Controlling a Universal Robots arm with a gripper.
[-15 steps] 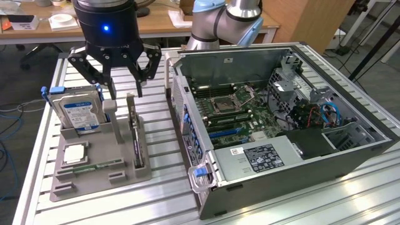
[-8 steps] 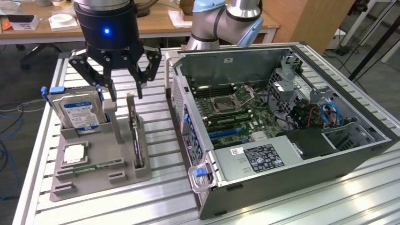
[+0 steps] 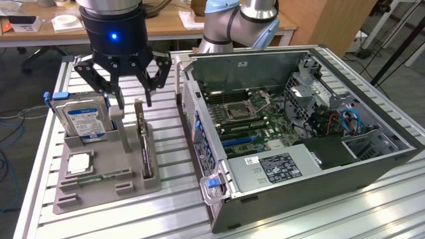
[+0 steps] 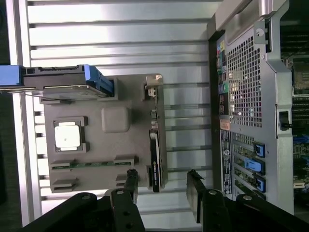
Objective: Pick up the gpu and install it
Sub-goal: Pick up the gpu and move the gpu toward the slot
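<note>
The claw (image 3: pixel 136 98) hangs open and empty over the grey tray (image 3: pixel 121 160) on the tabletop (image 3: pixel 174 211), one finger to each side of the graphics card's (image 3: pixel 143 144) upper end. The card stands on edge in a tray slot, between the hard drive (image 3: pixel 83 117) and the open computer case (image 3: pixel 319 175).

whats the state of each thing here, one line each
gripper: open, holding nothing, above the gpu's end
gpu: standing on edge in the gray holder, not yet lifted
hard drive: upright in the holder
processor chip: lying flat in its recess
memory stick: lying in its slot
computer case: side open, motherboard exposed
</note>
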